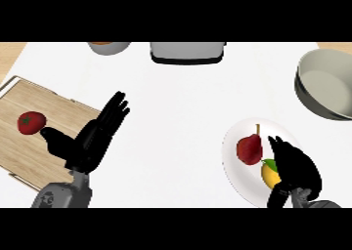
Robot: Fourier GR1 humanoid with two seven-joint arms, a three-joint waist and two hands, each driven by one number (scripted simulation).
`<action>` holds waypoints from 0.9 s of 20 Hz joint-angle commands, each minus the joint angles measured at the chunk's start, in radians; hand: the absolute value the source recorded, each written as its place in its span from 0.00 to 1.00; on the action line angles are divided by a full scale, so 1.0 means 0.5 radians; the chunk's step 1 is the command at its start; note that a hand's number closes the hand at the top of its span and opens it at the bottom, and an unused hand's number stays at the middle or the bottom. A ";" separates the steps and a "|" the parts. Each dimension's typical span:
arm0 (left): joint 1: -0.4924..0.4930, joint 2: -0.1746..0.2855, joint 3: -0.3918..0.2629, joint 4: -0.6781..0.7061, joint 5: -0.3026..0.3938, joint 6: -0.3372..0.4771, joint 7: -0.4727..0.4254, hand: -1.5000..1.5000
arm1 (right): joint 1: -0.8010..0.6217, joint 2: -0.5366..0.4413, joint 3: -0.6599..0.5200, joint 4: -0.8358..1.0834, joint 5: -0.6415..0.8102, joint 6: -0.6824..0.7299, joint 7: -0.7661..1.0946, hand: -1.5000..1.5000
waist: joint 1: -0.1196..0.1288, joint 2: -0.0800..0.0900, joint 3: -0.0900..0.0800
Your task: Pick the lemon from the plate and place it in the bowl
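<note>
A yellow lemon (270, 176) with a green leaf lies on the white plate (236, 168) at the lower right, next to a dark red fruit (249, 149) with a stem. My right hand (298, 168) hangs over the plate's right side, fingers curled down and covering part of the lemon; whether it holds the lemon I cannot tell. The grey-green bowl (330, 88) stands at the far right, beyond the plate. My left hand (96, 136) rests open at the lower left, fingers straight and pointing away from me.
A wooden cutting board (34, 156) at the left carries a red tomato (31, 122). A grey appliance (187, 52) and a small grey cup (109, 47) stand at the counter's far edge.
</note>
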 commanded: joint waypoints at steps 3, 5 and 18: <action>0.165 0.001 0.006 -0.105 -0.054 -0.059 -0.022 0.50 | 0.199 0.016 -0.011 0.067 0.130 -0.207 -0.172 0.00 | 0.001 -0.002 0.000; -0.036 0.005 0.136 0.017 0.037 -0.115 0.043 0.50 | 0.008 0.124 0.000 0.091 0.122 -0.043 -0.085 0.00 | 0.000 0.000 0.000; -0.067 -0.080 0.130 0.077 -0.065 -0.137 0.016 0.50 | -0.058 0.065 -0.073 0.475 0.295 -0.336 -0.633 1.00 | 0.000 0.000 0.000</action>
